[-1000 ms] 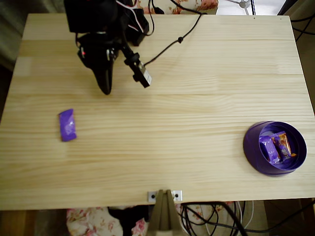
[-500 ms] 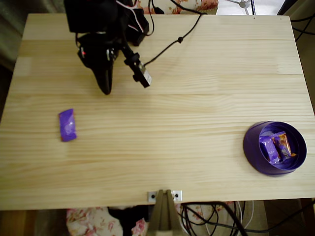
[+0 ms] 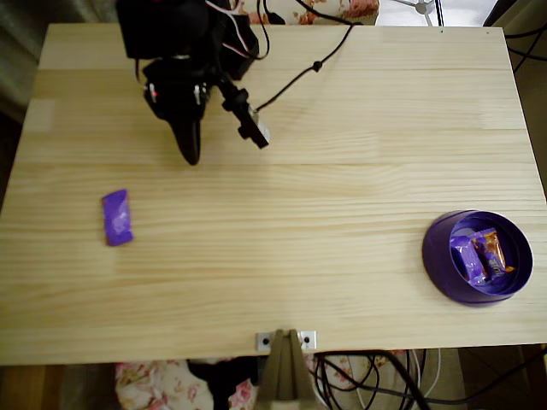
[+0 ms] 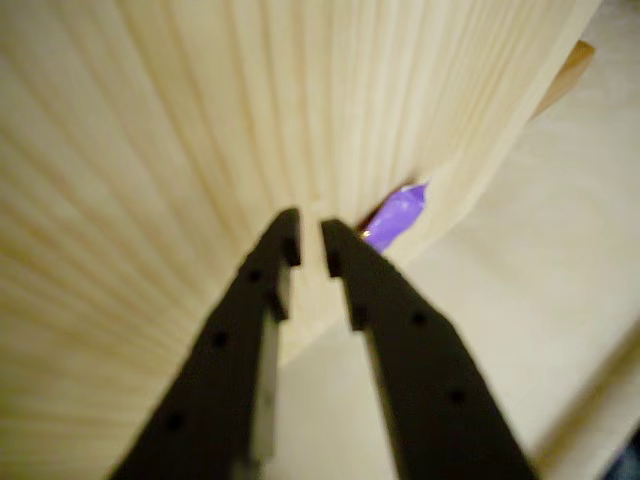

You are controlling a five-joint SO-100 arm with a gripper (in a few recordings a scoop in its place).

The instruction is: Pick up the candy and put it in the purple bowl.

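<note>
Pale pine table [image 3: 342, 171], built of lengthwise glued boards, grain running left to right in the overhead view. Surface clean, no marks noted. In the wrist view the same wood [image 4: 150, 120] appears blurred.

Black cable [image 3: 303, 73] lies across the far part of the tabletop, with a small bead-like fitting partway along it.

Metal bracket [image 3: 286, 341] with two screw holes sits at the middle of the near table edge.

Floral-patterned fabric [image 3: 158, 386] shows below the near edge, lower left. A tangle of dark cables [image 3: 367, 380] lies beside it, lower centre.
</note>
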